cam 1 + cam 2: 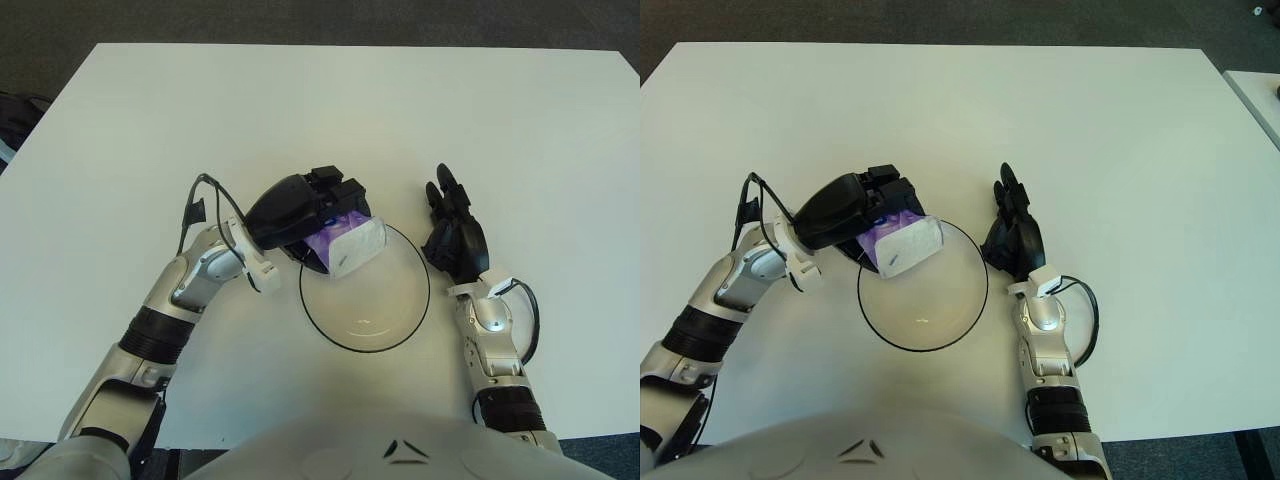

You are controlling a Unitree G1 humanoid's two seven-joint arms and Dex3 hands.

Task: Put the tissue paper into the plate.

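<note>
A tissue pack (352, 244), purple and white, is gripped in the left hand (305, 205), whose black fingers are curled around its upper end. The pack is held tilted over the upper-left rim of the plate (418, 318), a clear round dish with a dark edge on the white table (300, 110). The right hand (457, 238) is seen just right of the plate, its fingers extended and holding nothing.
</note>
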